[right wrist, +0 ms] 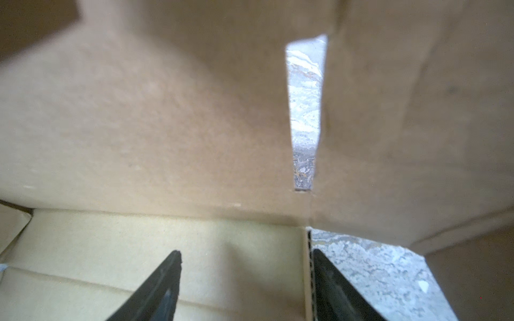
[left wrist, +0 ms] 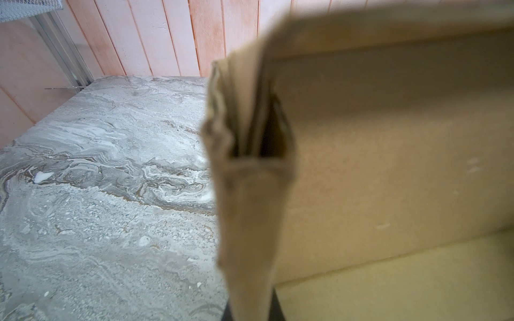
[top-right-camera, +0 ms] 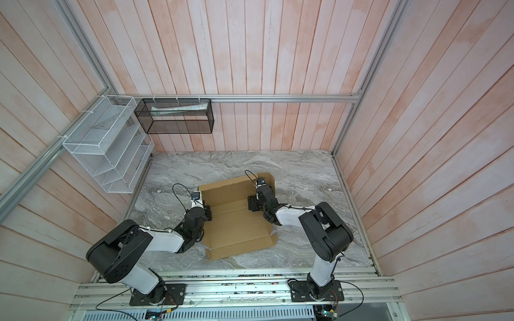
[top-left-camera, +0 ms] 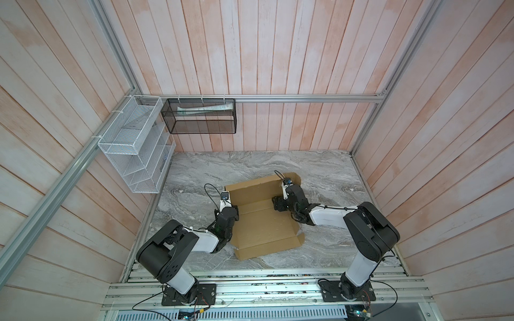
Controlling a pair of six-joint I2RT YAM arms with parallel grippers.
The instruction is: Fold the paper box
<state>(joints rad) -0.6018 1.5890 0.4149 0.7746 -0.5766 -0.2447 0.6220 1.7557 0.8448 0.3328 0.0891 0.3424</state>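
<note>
The paper box (top-left-camera: 261, 222) (top-right-camera: 236, 222) lies tan and half formed in the middle of the marble table, its back panel (top-left-camera: 253, 189) raised. My left gripper (top-left-camera: 226, 196) (top-right-camera: 198, 196) is at the box's left back corner. In the left wrist view it (left wrist: 251, 311) is shut on a folded, standing side flap (left wrist: 250, 194). My right gripper (top-left-camera: 288, 180) (top-right-camera: 262, 182) is at the right back corner. In the right wrist view it (right wrist: 247, 258) is open, one fingertip (right wrist: 173, 266) over the box floor (right wrist: 139, 250), another outside a corrugated edge (right wrist: 308, 264).
The marble table (top-left-camera: 333, 172) spreads around the box. A white wire rack (top-left-camera: 133, 144) and a black mesh basket (top-left-camera: 200, 116) hang on the back-left walls. An aluminium rail (top-left-camera: 250, 289) with both arm bases runs along the front.
</note>
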